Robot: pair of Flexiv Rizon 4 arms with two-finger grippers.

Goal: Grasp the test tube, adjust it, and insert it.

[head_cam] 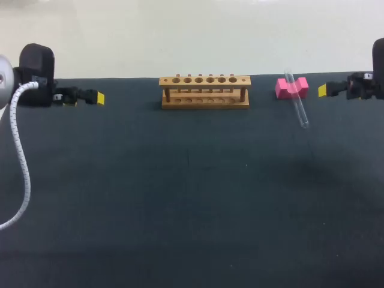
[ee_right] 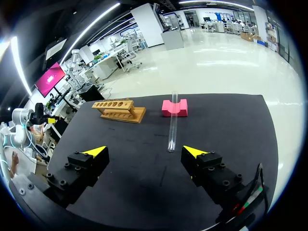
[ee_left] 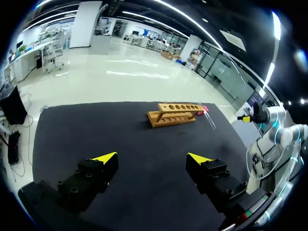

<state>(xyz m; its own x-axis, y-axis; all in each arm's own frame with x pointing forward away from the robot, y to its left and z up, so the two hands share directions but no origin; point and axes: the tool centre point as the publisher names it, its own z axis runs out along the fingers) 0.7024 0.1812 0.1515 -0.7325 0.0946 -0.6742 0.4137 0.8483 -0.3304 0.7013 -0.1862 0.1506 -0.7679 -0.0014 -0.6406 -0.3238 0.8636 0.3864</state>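
A clear glass test tube (head_cam: 296,99) leans with its far end in the notch of a pink block (head_cam: 291,87) and its near end on the black table (head_cam: 192,198). Left of it stands a wooden rack (head_cam: 204,92) with a row of several holes. My right gripper (head_cam: 323,90) hovers open at the table's right edge, just right of the pink block. In the right wrist view the test tube (ee_right: 172,122) lies ahead of the open gripper (ee_right: 144,151). My left gripper (head_cam: 99,98) stands open at the far left, empty, with the rack (ee_left: 173,113) far ahead of the gripper (ee_left: 151,158).
A white cable (head_cam: 21,157) from my left arm hangs over the table's left side. The dark mat stretches wide in front of the rack.
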